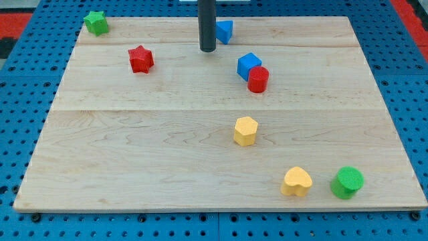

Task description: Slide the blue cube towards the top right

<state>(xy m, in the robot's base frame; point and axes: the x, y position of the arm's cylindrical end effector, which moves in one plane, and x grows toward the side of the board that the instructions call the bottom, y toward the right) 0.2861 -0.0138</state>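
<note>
Blue cube point(248, 65) touching red cylinder point(258, 79), my tip point(207, 49) upper-left

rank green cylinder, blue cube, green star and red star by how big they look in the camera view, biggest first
1. green cylinder, nearest the view's bottom, so nearness may inflate it
2. blue cube
3. red star and green star look about alike; I won't rank them.

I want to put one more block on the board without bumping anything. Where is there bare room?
The widest bare patch is the view's lower left, below the red star and left of the yellow hexagon. The right side, right of the red cylinder, is also free. It is crowded around the blue cube, which touches that cylinder, and near my tip beside the blue block.
</note>
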